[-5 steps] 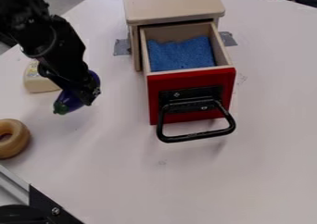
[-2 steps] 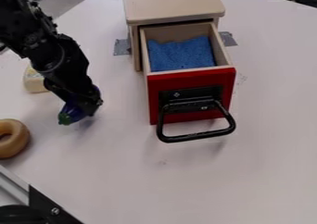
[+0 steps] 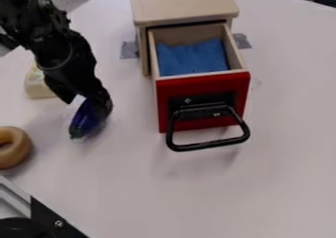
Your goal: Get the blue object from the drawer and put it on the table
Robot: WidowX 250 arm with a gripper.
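Pale object (image 3: 37, 86), left of the red drawer front (image 3: 202, 84): We can make out faint marks on its side, too indistinct for us to read as a word or number.
Tabletop (image 3: 263, 173): We see slight marks on the pale surface just to the right of the drawer front, and can read no writing in them.
Red drawer front: We can read no text, label, brand, number or sign here.

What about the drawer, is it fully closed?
No, the drawer is pulled out of the cabinet, so its inside can be seen behind the red front.
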